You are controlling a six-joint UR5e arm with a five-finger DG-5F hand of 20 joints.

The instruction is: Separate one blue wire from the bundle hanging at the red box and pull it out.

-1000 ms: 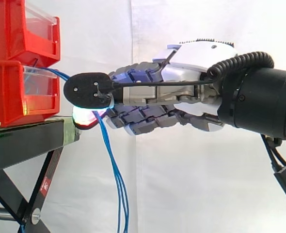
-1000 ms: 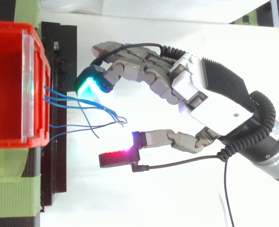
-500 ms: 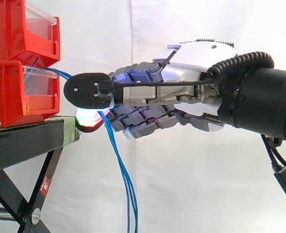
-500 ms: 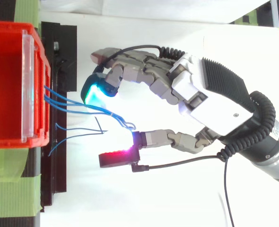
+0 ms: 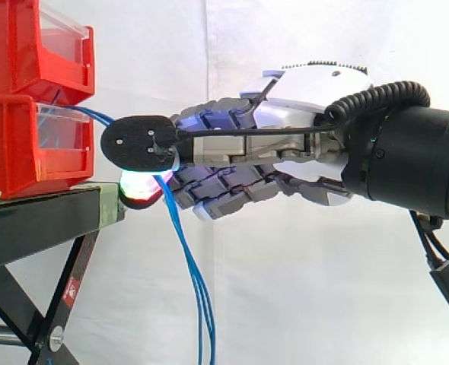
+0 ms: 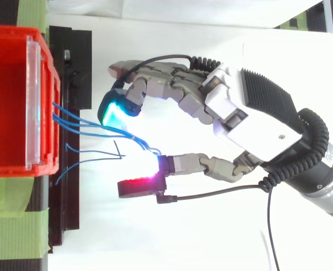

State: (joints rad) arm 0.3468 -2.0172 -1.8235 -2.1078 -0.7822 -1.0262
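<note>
Several thin blue wires (image 5: 192, 285) ran from red plastic bin (image 6: 8, 101) ahead of robot hand (image 6: 257, 107), lengthwise toward palm, then dropped below it. Couldn't tell whether hand gripped any. None separated yet.

wires (image 5: 199, 304) hang btwn box (image 5: 15, 144) & robot hand (image 6: 251, 113), prob touching

A robot lab is indicated by a white curtain (image 5: 285, 289), bins (image 5: 19, 144) and a taped stand (image 5: 34, 220).
</note>
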